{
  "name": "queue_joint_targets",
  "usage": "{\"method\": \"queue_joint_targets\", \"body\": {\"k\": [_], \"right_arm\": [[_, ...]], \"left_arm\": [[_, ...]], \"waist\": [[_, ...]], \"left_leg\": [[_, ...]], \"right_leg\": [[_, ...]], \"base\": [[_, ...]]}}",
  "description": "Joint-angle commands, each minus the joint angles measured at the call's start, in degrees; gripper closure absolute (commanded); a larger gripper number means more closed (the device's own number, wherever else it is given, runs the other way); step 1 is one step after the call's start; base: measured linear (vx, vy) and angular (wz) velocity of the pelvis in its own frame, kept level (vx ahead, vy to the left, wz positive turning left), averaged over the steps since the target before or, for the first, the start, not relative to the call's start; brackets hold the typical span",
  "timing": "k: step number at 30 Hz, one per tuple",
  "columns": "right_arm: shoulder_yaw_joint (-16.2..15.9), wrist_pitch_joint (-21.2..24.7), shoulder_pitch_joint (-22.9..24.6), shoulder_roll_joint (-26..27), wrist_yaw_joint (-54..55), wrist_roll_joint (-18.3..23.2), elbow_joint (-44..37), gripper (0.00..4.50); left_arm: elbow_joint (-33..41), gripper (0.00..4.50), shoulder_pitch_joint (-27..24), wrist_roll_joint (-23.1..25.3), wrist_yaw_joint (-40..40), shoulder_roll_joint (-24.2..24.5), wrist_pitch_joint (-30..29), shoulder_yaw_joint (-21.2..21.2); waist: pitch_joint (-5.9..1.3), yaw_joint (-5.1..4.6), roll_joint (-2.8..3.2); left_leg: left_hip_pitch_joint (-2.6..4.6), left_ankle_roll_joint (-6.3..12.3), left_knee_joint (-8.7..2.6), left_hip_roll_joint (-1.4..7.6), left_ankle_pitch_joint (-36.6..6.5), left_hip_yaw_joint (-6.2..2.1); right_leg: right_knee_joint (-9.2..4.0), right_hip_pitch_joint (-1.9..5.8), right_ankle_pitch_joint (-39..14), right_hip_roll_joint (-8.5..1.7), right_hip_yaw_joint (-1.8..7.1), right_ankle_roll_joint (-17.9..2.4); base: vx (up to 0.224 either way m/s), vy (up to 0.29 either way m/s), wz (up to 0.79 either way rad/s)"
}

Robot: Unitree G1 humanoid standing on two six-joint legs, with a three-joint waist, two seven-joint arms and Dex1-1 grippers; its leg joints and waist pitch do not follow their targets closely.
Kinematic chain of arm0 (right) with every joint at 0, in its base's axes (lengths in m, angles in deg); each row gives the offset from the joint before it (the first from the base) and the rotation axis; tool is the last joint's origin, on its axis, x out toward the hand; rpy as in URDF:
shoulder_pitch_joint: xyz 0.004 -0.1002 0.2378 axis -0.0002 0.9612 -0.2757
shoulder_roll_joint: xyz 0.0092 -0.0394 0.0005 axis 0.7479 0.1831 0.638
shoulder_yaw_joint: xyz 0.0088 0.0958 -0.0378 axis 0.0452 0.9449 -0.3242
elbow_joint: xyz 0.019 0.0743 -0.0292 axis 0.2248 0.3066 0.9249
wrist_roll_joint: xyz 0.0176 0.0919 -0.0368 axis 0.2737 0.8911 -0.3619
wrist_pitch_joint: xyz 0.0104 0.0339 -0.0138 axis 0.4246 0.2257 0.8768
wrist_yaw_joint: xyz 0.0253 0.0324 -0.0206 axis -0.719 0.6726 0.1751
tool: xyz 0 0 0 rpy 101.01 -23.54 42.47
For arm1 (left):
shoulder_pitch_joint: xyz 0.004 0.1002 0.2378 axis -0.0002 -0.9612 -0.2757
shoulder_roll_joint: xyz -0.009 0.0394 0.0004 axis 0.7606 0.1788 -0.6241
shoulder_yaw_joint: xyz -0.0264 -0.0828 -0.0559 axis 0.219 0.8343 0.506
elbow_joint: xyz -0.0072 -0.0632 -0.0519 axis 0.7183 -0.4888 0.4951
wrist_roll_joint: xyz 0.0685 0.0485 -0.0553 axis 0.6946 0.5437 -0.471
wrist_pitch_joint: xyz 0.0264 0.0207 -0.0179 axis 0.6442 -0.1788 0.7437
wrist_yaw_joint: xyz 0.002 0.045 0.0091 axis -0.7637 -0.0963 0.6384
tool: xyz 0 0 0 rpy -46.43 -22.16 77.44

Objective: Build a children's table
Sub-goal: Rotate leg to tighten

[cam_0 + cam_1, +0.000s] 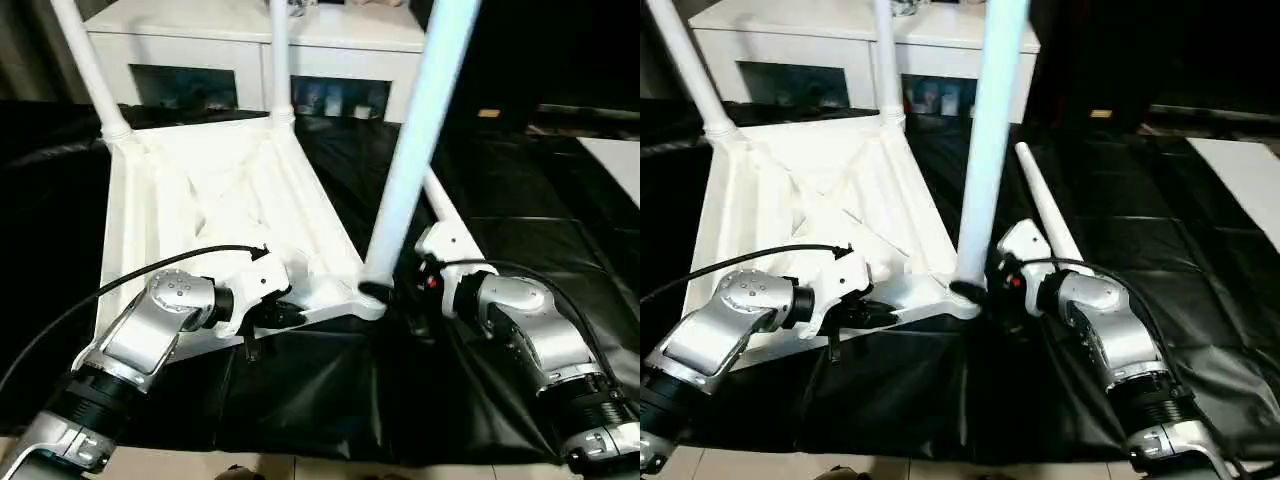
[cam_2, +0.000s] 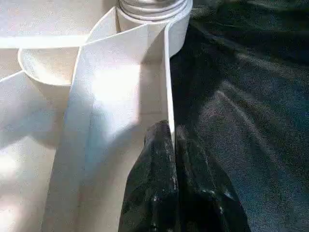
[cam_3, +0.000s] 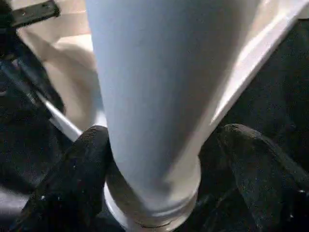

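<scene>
The white tabletop [image 1: 200, 200] lies upside down on a black sheet, ribbed side up. Two legs [image 1: 90, 60] [image 1: 280, 60] stand in its far corner sockets. A third leg [image 1: 415, 140] stands upright in the near right socket [image 1: 365, 290]. My right gripper [image 3: 161, 145] is open around that leg's base: one finger [image 3: 72, 174] touches it, the other [image 3: 256, 169] stands apart. My left gripper [image 2: 171, 140] is shut on the thin rim wall [image 2: 166, 82] of the top's near edge, just left of that socket. A fourth leg [image 1: 1045, 210] lies loose on the sheet behind my right wrist.
A white cabinet with glass doors [image 1: 340, 40] stands close behind the tabletop. The black sheet [image 1: 520, 200] covers most of the floor. A white flat panel [image 1: 620, 160] lies at the far right. Bare light floor [image 1: 300, 465] shows at the near edge.
</scene>
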Motion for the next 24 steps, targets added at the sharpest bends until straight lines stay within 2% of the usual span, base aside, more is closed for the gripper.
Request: {"method": "queue_joint_targets", "body": {"k": [1,4,9,11,12,15,24], "right_arm": [[-0.7,0.4,0.9,-1.1,-1.8,-0.4,-0.1,0.66],[-0.9,0.6,1.2,-1.4,-3.0,-0.2,-0.6,0.66],[-0.2,-0.1,0.4,-0.6,-1.6,-0.9,1.6,0.66],[0.0,0.0,0.3,-0.4,-1.6,-0.7,1.6,0.66],[0.1,0.3,0.3,-0.3,-1.8,-0.4,1.4,0.93],[0.2,0.7,0.5,-0.2,-2.4,-0.2,0.9,1.04],[0.2,0.6,1.1,0.2,-2.7,0.0,1.6,1.76]], "left_arm": [[0.8,4.5,0.2,0.4,-1.7,0.6,0.1,-1.5],[0.7,4.5,0.1,0.4,-1.9,0.5,0.1,-1.4],[0.6,4.5,0.2,0.3,-2.1,0.4,0.2,-1.4],[0.7,4.5,0.1,0.3,-2.2,0.5,0.2,-1.3],[0.7,4.5,0.1,0.3,-2.2,0.5,0.2,-1.3],[0.9,4.5,-0.1,0.3,-2.4,0.5,0.2,-1.3],[1.4,4.5,-0.6,0.2,-3.0,0.8,-0.3,-1.5]], "waist": [[-3.71,0.02,-0.12],[-3.66,0.38,-0.14],[-3.65,0.37,-0.04],[-3.63,0.29,-0.18],[-3.62,0.27,-0.21],[-3.63,0.28,-0.16],[-3.75,0.36,-0.18]], "left_leg": [[1.43,0.0,-4.78,3.12,-20.6,-1.32],[1.6,0.07,-4.71,3.16,-20.8,-1.23],[1.41,-0.74,-4.81,3.12,-21.5,-1.45],[1.4,-0.86,-4.82,3.08,-22.0,-1.47],[1.37,-0.86,-4.81,3.07,-22.1,-1.47],[1.35,-0.92,-4.85,3.12,-22.1,-1.56],[1.26,-0.47,-4.77,3.11,-20.3,-1.45]], "right_leg": [[-3.82,1.55,-19.2,-2.39,2.5,-10.9],[-3.88,1.39,-19.7,-2.34,2.58,-10.9],[-3.81,1.51,-21.4,-2.37,2.53,-10.4],[-3.88,1.51,-21.9,-2.32,2.48,-10.2],[-3.91,1.53,-22.2,-2.34,2.49,-10.1],[-3.92,1.54,-22.6,-2.37,2.48,-9.8],[-3.62,1.73,-19.9,-2.3,2.5,-10.6]], "base": [[0.0,0.0,0.0],[0.0,0.0,0.0],[0.0,0.0,0.0],[0.0,0.0,0.0],[0.0,0.0,0.0],[0.0,0.0,0.0],[0.0,0.0,0.0]]}}
